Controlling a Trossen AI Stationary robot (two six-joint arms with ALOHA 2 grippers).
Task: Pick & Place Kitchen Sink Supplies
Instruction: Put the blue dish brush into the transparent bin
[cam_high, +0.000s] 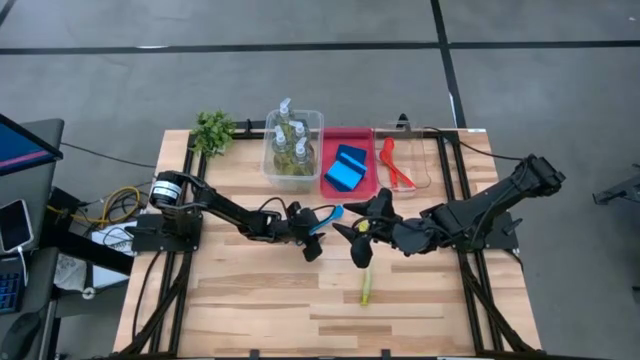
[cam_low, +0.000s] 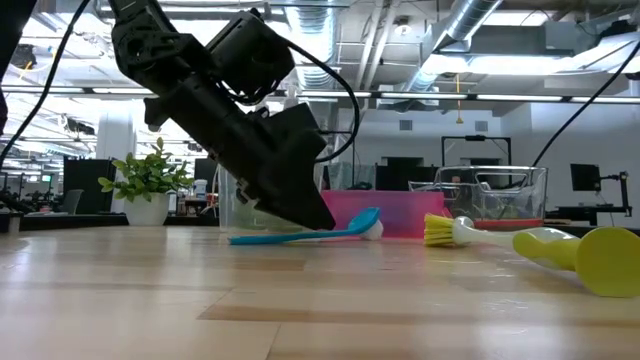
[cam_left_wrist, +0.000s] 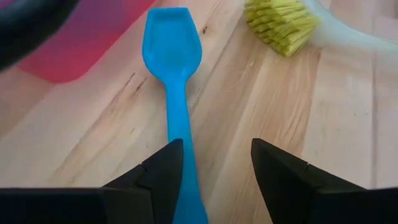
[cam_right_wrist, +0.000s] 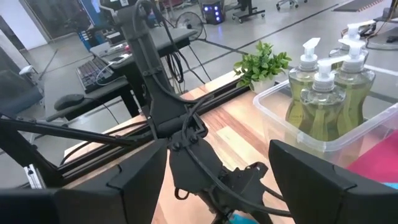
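A blue long-handled brush (cam_left_wrist: 172, 74) lies on the wood between the arms, its head (cam_high: 335, 212) toward the red tray. My left gripper (cam_left_wrist: 214, 152) is open and low over it (cam_high: 318, 236), one finger on each side of the handle. My right gripper (cam_high: 367, 230) is open and holds nothing, hovering just right of the blue brush; its wrist view looks at the left arm (cam_right_wrist: 180, 124). A yellow-green brush (cam_high: 366, 285) lies on the table, bristles (cam_left_wrist: 280, 22) near the blue head. The soap bottles (cam_high: 290, 145) stand in a clear tub. Blue sponges (cam_high: 347, 168) lie on the red tray. A red brush (cam_high: 395, 165) lies in another clear tub. My left gripper comes slanting down from the table's left, its fingers along the blue brush's handle (cam_left_wrist: 181, 143). The handle runs close beside one finger (cam_left_wrist: 163, 171), but I cannot tell whether that finger touches it. The brush lies on the table, with its head (cam_low: 368, 222) slightly raised.
A small potted plant (cam_high: 212, 130) stands at the far left corner. The clear tub (cam_high: 272, 165), the red tray (cam_high: 368, 140) and the second tub (cam_high: 430, 160) line the far edge. Bare wood (cam_high: 250, 300) spreads toward the near edge. Dark frame rails run down both sides.
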